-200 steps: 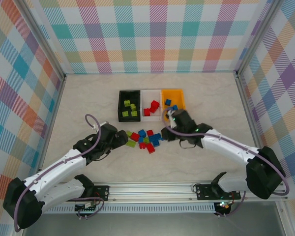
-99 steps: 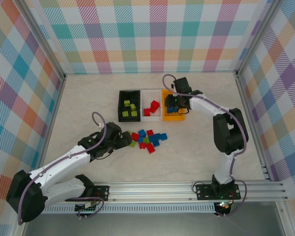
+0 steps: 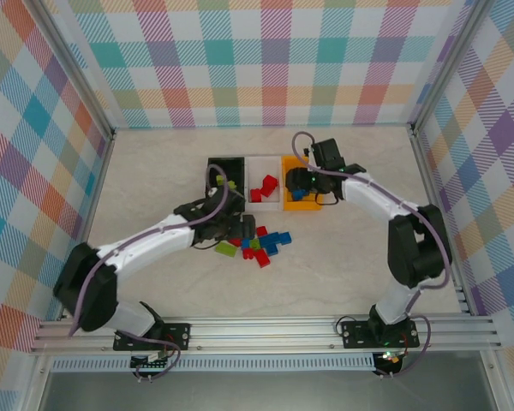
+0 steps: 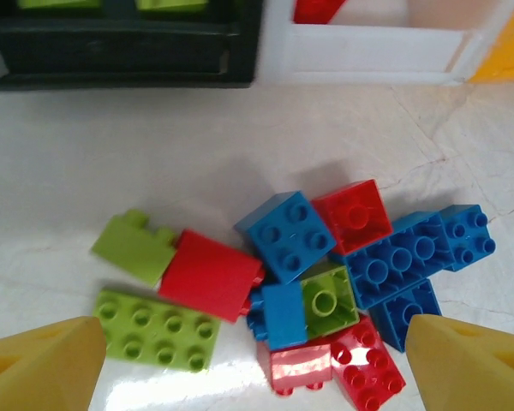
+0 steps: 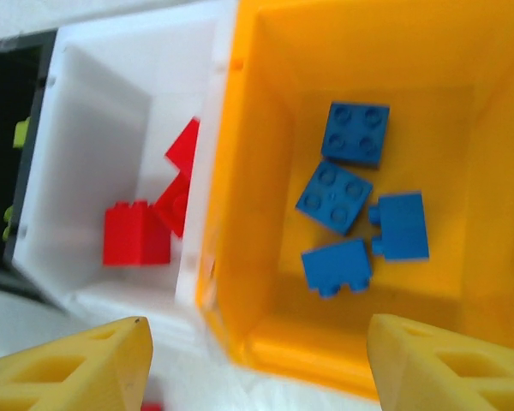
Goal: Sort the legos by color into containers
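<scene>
The legos lie in a loose pile (image 3: 259, 243) on the table: red, blue and lime green bricks, among them a green plate (image 4: 158, 330), a red brick (image 4: 210, 274) and a blue brick (image 4: 287, 233). My left gripper (image 3: 238, 229) hangs open just above the pile's left side, its yellow fingertips (image 4: 43, 368) either side of the bricks and nothing between them. The containers stand in a row behind: black bin (image 3: 214, 164) with green bricks, white bin (image 3: 264, 159) with red bricks (image 5: 137, 233), orange bin (image 3: 301, 204) with several blue bricks (image 5: 355, 133). My right gripper (image 3: 300, 181) is open and empty over the orange bin (image 5: 248, 171).
The three bins touch side by side, the white bin (image 5: 94, 137) between the black and the orange. Bare table lies left and right of the pile and behind the bins. Plaid walls close the table on three sides.
My right gripper went from the pile up to the orange bin and opened there. My left arm reached forward and right, over the pile's left side.
</scene>
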Available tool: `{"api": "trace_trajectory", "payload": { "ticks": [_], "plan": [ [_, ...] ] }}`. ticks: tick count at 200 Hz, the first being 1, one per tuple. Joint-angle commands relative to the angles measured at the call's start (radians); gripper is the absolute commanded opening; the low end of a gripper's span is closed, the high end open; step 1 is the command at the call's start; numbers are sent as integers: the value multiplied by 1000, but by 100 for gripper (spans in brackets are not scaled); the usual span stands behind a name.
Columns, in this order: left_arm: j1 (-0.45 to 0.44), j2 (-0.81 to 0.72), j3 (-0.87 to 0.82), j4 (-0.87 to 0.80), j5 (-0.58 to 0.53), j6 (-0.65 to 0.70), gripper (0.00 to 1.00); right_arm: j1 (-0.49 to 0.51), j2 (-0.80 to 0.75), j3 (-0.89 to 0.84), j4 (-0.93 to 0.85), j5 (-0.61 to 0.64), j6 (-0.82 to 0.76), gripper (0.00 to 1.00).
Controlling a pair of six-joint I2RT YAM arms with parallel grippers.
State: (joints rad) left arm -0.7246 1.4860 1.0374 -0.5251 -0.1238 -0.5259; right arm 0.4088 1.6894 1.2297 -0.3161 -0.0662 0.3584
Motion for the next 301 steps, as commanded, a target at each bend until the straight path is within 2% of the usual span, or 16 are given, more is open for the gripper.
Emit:
{"api": "trace_trajectory", "payload": {
  "ticks": [1,40,78,121,182,211,247,266,301],
  "plan": [
    [-21,111,105,-86,-30,102,90,10,-93,-107,61,-25,24,68],
    [-24,281,232,-151,-55,165,81,9,-214,-250,100,-14,51,68],
    [-36,382,290,-182,-91,194,73,9,-254,-298,114,-6,62,67],
    [-43,419,296,-171,-116,206,63,10,-263,-310,122,8,70,67],
    [-56,397,293,-161,-122,210,39,7,-283,-320,117,30,72,67],
    [-87,324,324,-171,-107,194,37,-2,-318,-346,116,65,80,67],
    [-110,297,452,-119,-40,155,37,-29,-407,-427,123,113,105,67],
    [-107,347,548,-77,-36,141,37,-40,-462,-479,133,124,123,68],
    [-95,530,778,-29,-37,107,37,-47,-523,-526,109,119,121,68]
  ]
}}
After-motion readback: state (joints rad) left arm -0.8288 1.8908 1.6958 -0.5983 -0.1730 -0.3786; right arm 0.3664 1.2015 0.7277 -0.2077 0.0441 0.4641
